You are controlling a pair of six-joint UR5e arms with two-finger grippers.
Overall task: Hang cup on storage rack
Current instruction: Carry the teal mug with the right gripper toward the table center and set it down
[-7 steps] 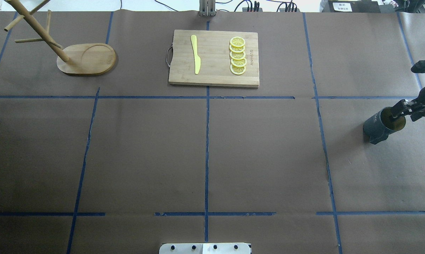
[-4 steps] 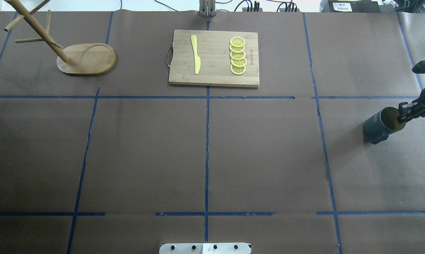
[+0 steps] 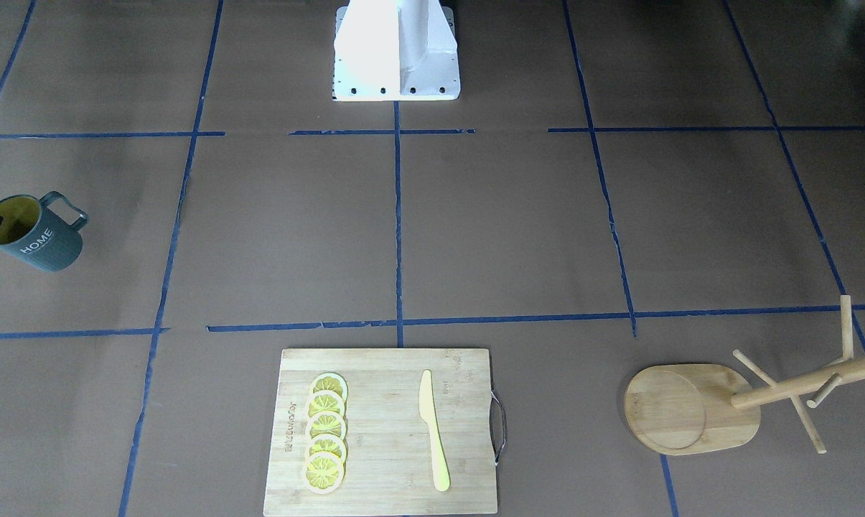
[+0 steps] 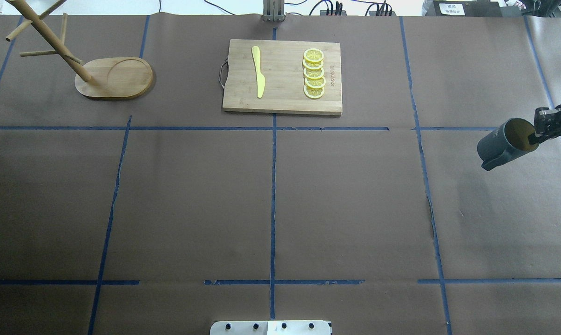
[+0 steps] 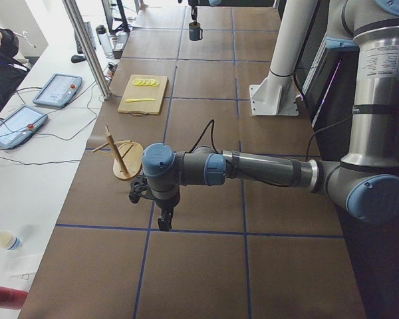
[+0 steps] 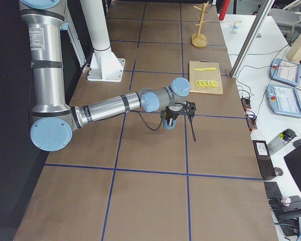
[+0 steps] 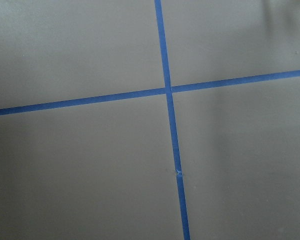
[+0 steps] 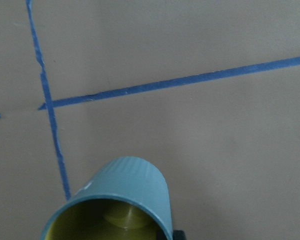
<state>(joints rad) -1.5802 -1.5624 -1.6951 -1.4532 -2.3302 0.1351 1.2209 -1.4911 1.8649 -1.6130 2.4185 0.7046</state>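
Right jaws tight on cup (image 4: pixel 494 144)

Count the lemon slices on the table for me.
5 lemon slices, overlapping in one row on the cutting board, on the side away from its metal handle, with the yellow knife alongside. The overlap could hide another, though none shows.

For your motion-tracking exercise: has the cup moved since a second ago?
Yes. In the overhead view the cup has shifted up the image, toward the horizontal blue tape line.
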